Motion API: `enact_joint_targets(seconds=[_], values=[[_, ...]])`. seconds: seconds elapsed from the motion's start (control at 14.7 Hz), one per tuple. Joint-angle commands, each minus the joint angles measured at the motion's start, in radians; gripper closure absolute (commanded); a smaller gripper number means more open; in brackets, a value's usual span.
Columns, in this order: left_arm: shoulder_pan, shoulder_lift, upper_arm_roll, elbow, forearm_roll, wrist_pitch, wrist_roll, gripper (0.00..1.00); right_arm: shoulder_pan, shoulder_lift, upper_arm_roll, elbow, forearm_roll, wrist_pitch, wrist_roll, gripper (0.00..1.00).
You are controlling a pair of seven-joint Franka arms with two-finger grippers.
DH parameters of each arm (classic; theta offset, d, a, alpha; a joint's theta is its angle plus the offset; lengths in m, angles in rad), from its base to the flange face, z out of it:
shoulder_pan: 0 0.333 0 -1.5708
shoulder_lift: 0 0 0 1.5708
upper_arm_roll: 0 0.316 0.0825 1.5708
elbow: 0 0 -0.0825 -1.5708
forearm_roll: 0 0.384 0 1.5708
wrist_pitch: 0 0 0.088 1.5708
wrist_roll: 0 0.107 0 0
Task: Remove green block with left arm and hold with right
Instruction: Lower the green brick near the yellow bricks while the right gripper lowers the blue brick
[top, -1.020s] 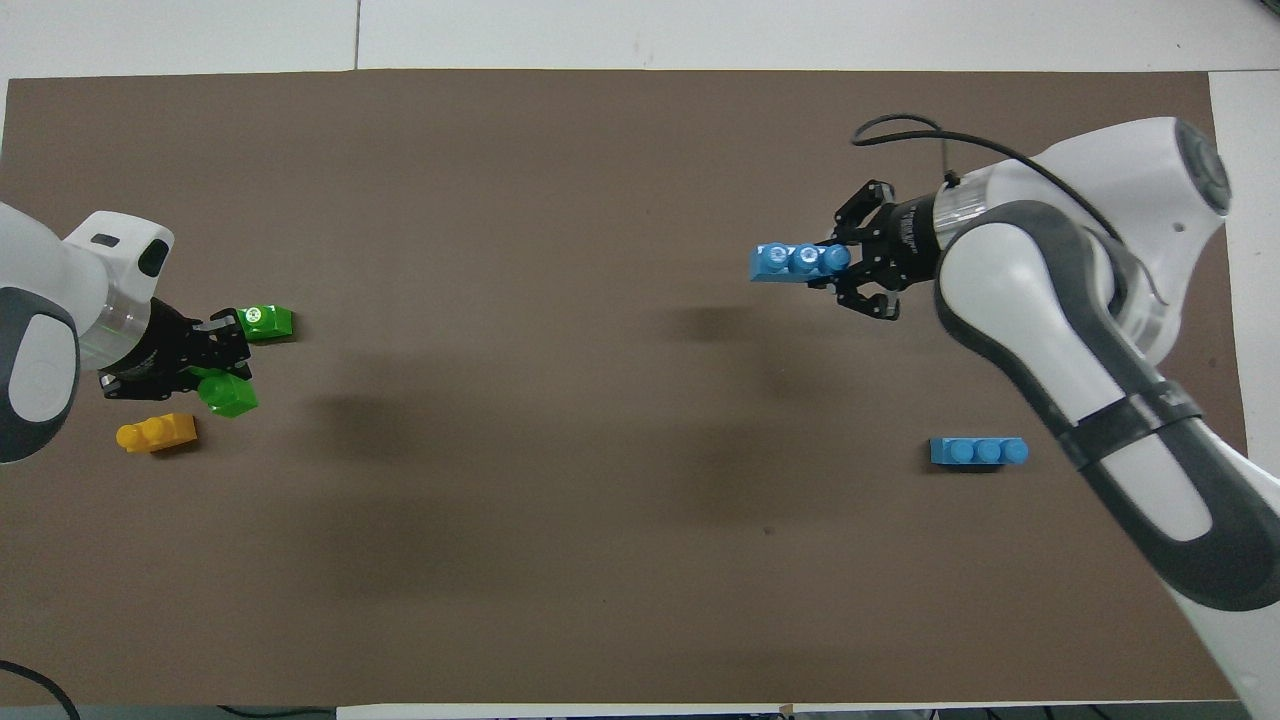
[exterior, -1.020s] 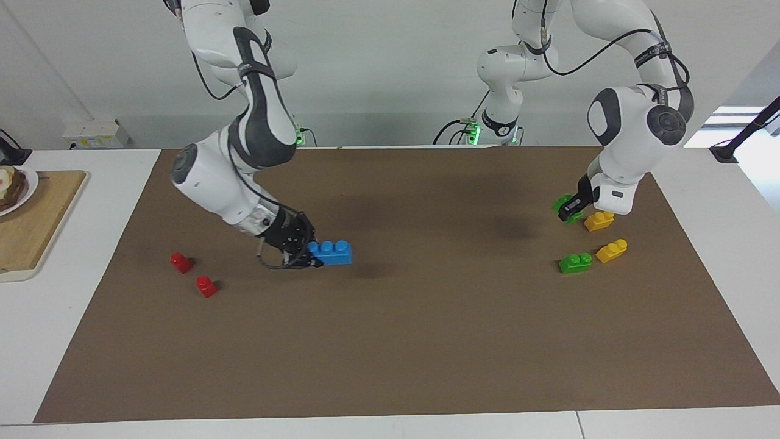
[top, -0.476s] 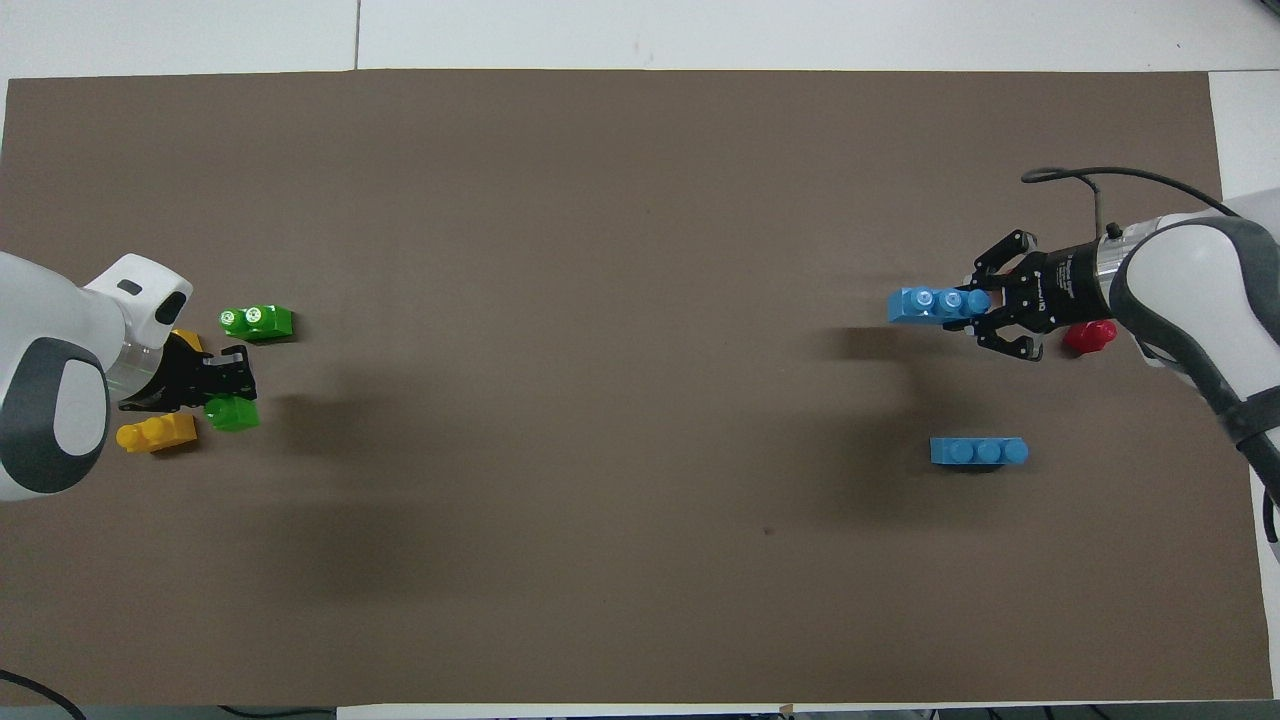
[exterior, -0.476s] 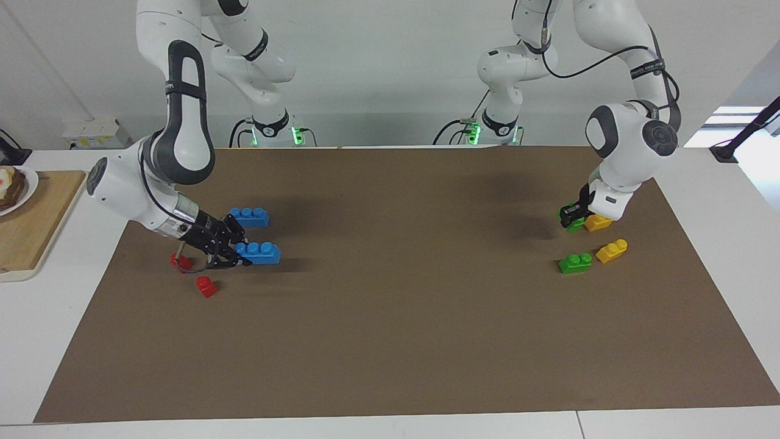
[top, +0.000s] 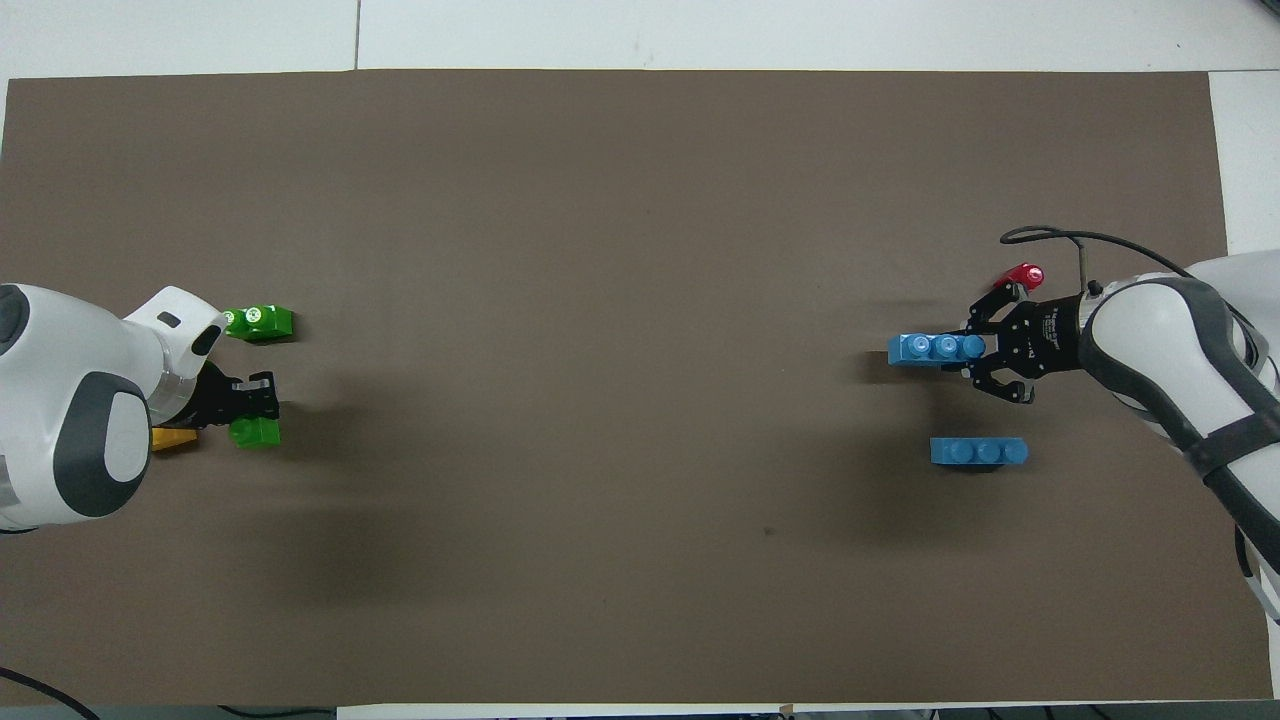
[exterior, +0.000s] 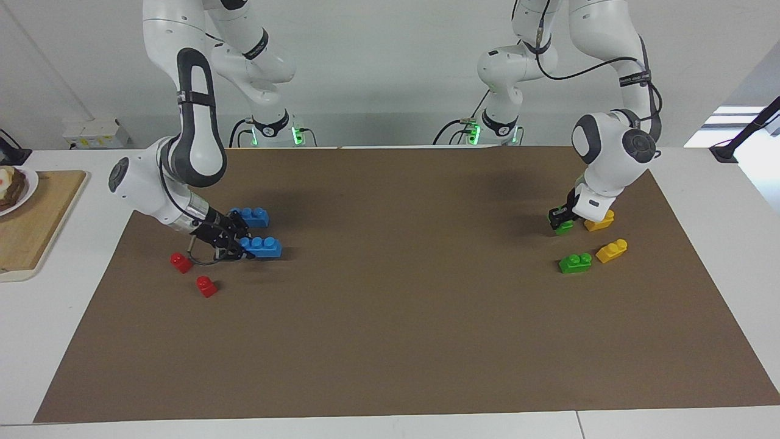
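While the right gripper (exterior: pixel 244 249) is pinching a blue brick (exterior: pixel 263 246), the left gripper (exterior: pixel 558 223) fingers are clamping the small, bright green block (exterior: pixel 564 227) low beside a yellow brick (exterior: pixel 600 221)

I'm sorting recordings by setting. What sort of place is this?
Probably a robotics lab bench: two white arms mounted at a table covered by a brown mat, with toy bricks as props, such as the green block and a blue brick.
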Motion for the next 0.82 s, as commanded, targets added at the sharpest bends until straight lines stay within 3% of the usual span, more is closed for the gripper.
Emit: enact_joint_targets(seconds=[0.0, 0.27, 0.34, 0.41, 0.48, 0.54, 0.75], values=[[-0.009, -0.024, 0.004, -0.074, -0.004, 0.073, 0.036, 0.84, -0.047, -0.035, 0.016, -0.054, -0.012, 0.043, -0.05, 1.0], [-0.012, -0.023, 0.004, -0.107, -0.004, 0.109, 0.034, 0.81, -0.069, -0.011, 0.016, -0.06, -0.011, 0.052, -0.115, 1.0], [-0.012, -0.023, 0.004, -0.109, -0.004, 0.112, 0.036, 0.72, -0.067, -0.011, 0.016, -0.062, -0.011, 0.063, -0.115, 1.0], [-0.012, -0.023, 0.004, -0.109, -0.004, 0.112, 0.036, 0.47, -0.067, -0.005, 0.016, -0.064, -0.012, 0.07, -0.116, 1.0], [-0.012, -0.021, 0.004, -0.109, -0.004, 0.112, 0.036, 0.13, -0.067, 0.004, 0.016, -0.064, -0.012, 0.075, -0.121, 1.0], [-0.012, -0.021, 0.004, -0.1, -0.004, 0.101, 0.037, 0.0, -0.067, 0.011, 0.016, -0.064, -0.012, 0.086, -0.13, 1.0], [-0.014, -0.029, -0.001, -0.03, -0.002, 0.034, 0.034, 0.0, -0.067, 0.012, 0.017, -0.064, -0.012, 0.09, -0.132, 1.0]])
